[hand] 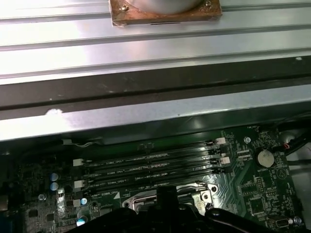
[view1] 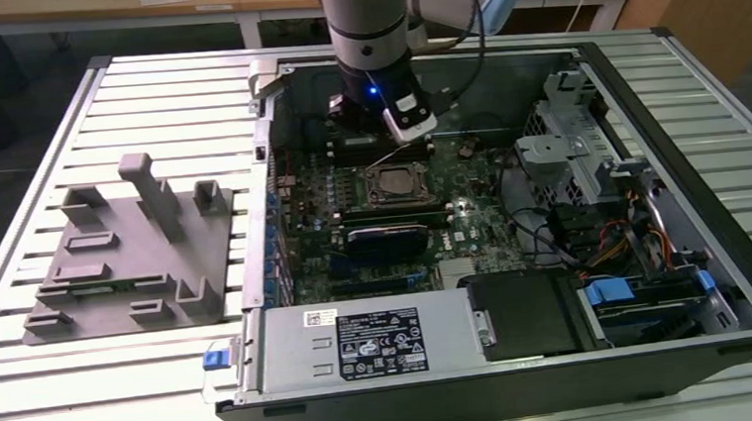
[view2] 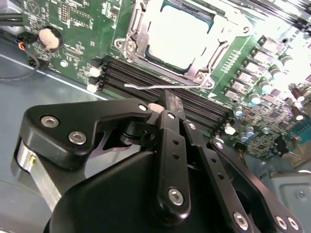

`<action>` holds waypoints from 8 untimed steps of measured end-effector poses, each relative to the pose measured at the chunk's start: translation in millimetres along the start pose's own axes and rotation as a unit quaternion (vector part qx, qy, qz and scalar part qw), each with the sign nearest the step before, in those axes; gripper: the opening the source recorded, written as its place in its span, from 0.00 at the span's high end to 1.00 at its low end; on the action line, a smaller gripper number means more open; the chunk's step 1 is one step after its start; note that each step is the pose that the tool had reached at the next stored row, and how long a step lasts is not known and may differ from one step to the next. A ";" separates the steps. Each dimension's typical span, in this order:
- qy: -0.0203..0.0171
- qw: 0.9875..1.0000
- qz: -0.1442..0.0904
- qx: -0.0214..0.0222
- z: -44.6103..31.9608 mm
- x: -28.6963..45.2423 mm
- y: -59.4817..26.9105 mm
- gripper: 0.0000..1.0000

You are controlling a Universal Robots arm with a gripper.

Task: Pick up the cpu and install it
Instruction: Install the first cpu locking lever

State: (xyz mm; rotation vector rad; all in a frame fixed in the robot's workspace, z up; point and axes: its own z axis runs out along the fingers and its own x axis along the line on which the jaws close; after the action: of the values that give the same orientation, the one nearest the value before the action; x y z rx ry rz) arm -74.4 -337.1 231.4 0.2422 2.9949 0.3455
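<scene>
The cpu [view2: 180,34], a square chip with a silvery-white top, lies in the motherboard socket [view1: 394,182] inside its metal frame. My gripper [view1: 406,129] hangs just behind the socket in the exterior view, a little above the board. In the second wrist view its black fingers [view2: 168,109] meet with nothing between them, their tips just over the thin wire socket lever [view2: 146,87]. The lever stands up from the frame's edge. In the first wrist view the gripper's black body [hand: 160,216] covers part of the socket frame [hand: 194,194].
The open computer case [view1: 685,80] lies on a slatted metal table. A grey moulded tray [view1: 128,253] with upright posts is at the exterior view's left. Black memory slots [hand: 150,167] run beside the socket. A power supply [view1: 346,347] and drive cage [view1: 584,146] border the board.
</scene>
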 end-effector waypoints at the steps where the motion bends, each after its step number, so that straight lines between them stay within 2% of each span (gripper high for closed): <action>1: -0.001 1.000 0.000 0.000 0.3 -0.3 0.0 0.89; 8: -0.008 1.000 0.008 0.000 3.6 -2.2 -0.5 0.89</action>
State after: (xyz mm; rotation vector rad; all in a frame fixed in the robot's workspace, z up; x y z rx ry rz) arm -71.8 -337.2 228.0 0.2682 2.9792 0.3437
